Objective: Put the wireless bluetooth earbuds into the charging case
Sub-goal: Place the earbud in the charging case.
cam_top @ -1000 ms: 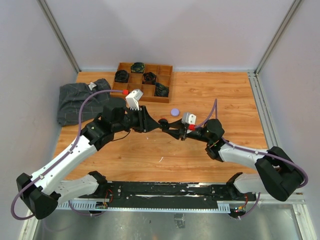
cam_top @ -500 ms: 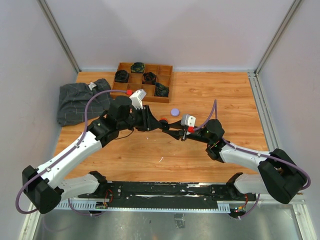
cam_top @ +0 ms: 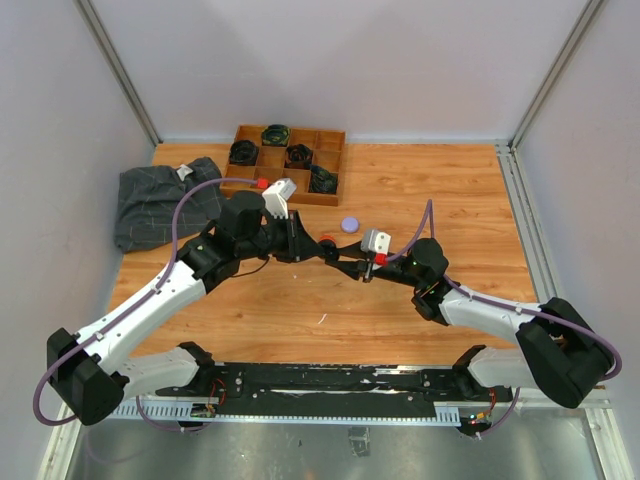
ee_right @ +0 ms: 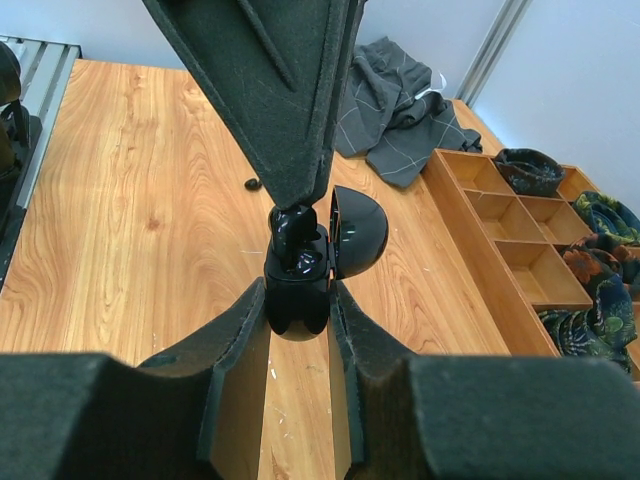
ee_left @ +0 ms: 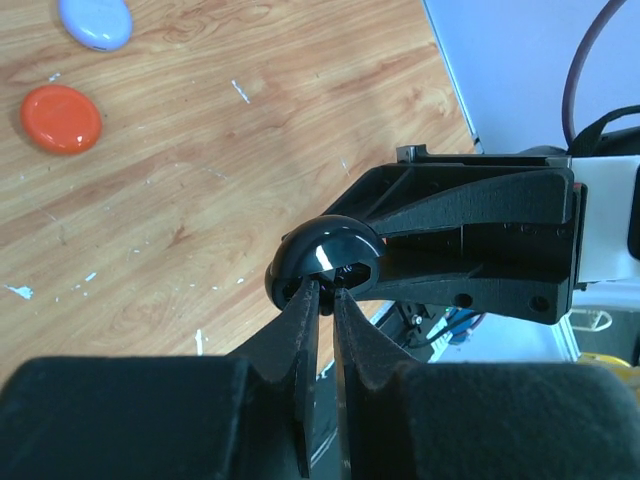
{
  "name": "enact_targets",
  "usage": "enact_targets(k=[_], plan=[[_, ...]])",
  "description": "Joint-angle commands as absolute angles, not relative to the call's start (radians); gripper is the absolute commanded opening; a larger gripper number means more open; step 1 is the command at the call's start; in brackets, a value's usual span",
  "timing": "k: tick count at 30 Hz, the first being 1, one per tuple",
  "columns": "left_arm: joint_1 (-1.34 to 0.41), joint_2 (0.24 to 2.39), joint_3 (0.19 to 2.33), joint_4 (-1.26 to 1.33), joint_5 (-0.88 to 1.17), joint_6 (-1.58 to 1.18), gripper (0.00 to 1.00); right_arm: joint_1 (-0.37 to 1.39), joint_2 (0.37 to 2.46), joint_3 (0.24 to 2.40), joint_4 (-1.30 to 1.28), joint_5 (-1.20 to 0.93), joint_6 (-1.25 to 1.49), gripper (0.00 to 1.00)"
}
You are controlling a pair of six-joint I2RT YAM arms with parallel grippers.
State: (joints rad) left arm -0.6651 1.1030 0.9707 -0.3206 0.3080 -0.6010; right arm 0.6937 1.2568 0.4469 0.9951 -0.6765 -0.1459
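Your left gripper is pinched tight on a small black plastic earbud, with its tips pushed down into the open glossy black round charging case. Your right gripper clamps that case from both sides at mid-table, and the case's lid is swung open. An orange-red round puck and a lilac round puck lie on the wooden table just beyond the grippers. A tiny black bit lies left of the case. The wooden compartment tray sits at the far edge, and the grey checked cloth lies far left.
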Motion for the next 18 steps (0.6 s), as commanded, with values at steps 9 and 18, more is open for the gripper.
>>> enact_targets(k=[9, 18], plan=[[-0.677, 1.090, 1.009, -0.259, 0.460, -0.334, 0.16, 0.706, 1.238, 0.471, 1.006, -0.723, -0.138, 0.01], [-0.677, 1.077, 0.999, -0.267, 0.547, -0.082, 0.20, 0.706, 1.241, 0.490, 1.013, -0.775, -0.083, 0.01]])
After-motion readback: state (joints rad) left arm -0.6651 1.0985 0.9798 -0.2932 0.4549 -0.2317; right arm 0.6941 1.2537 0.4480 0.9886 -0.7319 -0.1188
